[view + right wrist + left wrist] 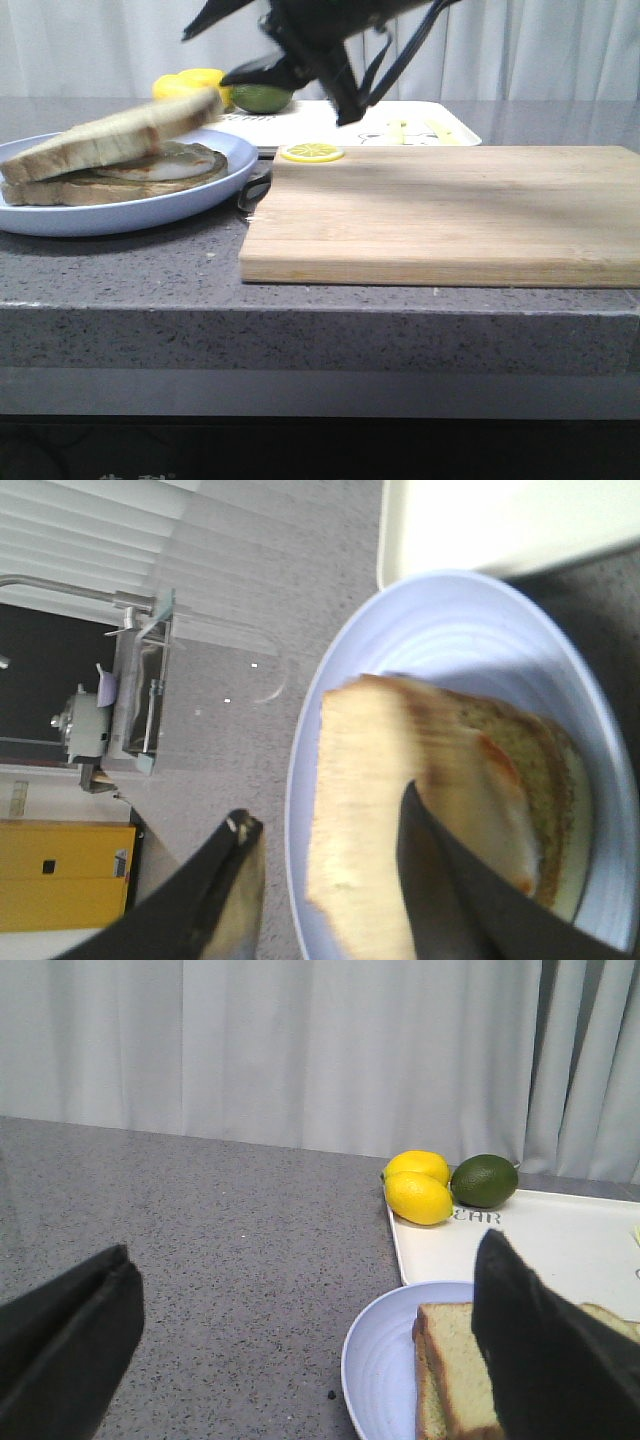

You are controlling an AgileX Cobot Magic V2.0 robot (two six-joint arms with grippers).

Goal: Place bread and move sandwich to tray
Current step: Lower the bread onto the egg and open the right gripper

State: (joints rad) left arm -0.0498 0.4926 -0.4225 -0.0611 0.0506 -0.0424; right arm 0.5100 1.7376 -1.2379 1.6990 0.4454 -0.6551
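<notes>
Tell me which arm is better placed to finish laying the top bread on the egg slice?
Right. The right gripper has its fingers open over the tilted bread above the plate, while the left gripper hangs open, holding nothing.

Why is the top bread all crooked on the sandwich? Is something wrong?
The top bread does sit askew: it tilts over the fried egg on the blue plate, one edge raised. The right gripper is open above that edge. Nothing looks spilled or broken.
</notes>
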